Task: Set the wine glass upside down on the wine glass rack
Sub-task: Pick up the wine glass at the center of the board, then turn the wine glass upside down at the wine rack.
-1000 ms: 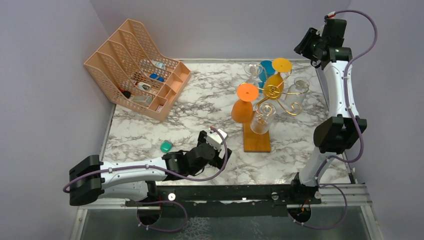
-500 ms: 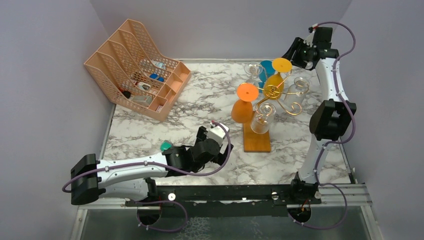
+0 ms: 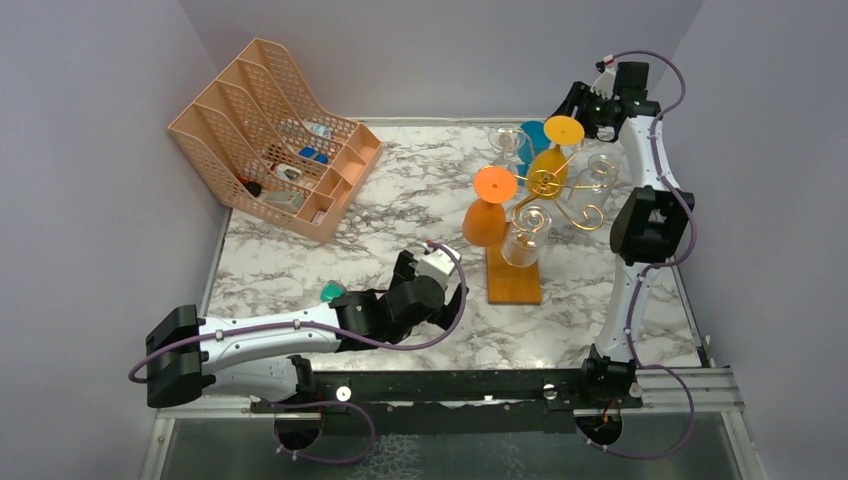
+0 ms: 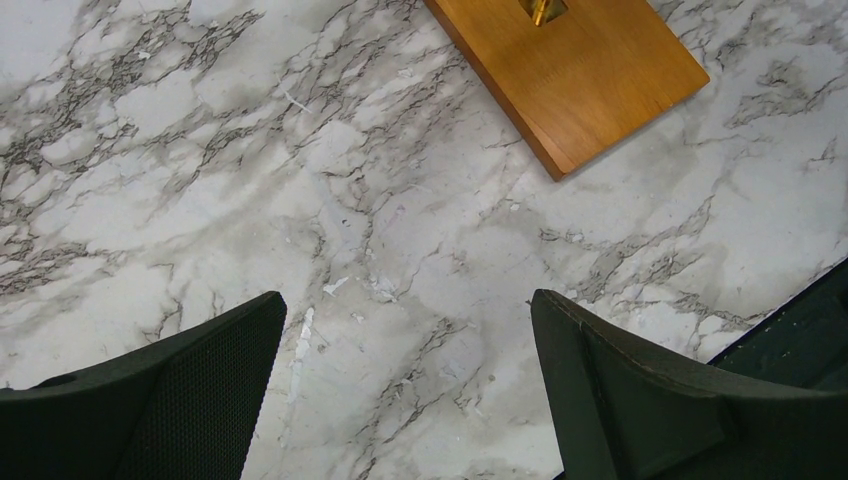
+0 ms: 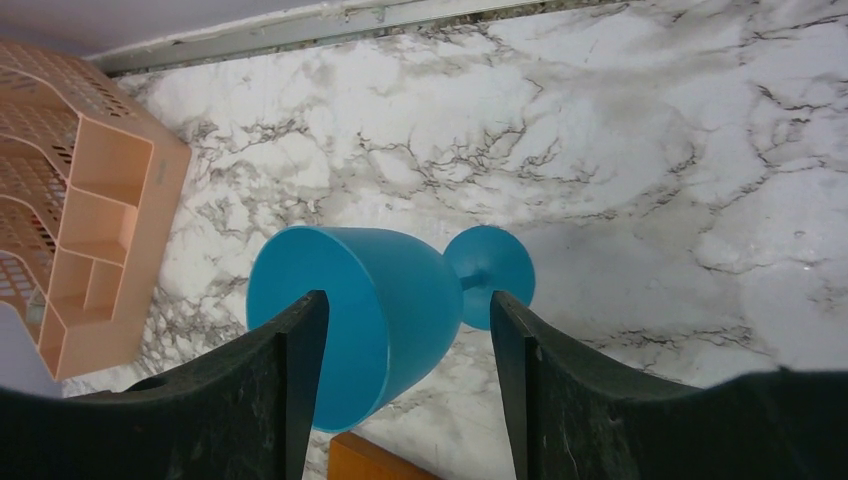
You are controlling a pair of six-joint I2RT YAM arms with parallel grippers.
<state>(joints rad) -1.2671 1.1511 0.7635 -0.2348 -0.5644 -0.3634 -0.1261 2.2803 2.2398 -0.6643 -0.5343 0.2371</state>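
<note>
Down and inward the right arm has been swung from its high perch at the back corner, its jaws eased wider on the way, while the left arm has only been nudged a touch nearer the rack. Right now the right gripper (image 5: 408, 300) is held with jaws apart, straddling the bowl of the blue wine glass (image 5: 350, 320), and nothing is clamped yet: a gap is seen between the bowl and one of the fingers (image 5: 540, 400), though the other overlaps it in view, so contact there cannot be told. The glass appears to be standing upright on the marble table (image 5: 700, 150), at the back, just behind the wine glass rack (image 3: 547, 183), wide end turned up. It is judged to be light, rigid and smooth, so it can be expected to tip and to slip under a loose pinch; whether it is plastic or real glass cannot be told, so the thin stem is best treated as breakable. Hold should be taken across the bowl, as is being lined up, with stem and foot left free to be slid into a spiral arm. Further out, orange glasses (image 3: 487, 215) and clear glasses (image 3: 522, 240) are already hung bowl-down on the rack. The left gripper (image 4: 405, 390) is spread wide over bare marble, empty, near the corner of the wooden base (image 4: 570, 70).
</note>
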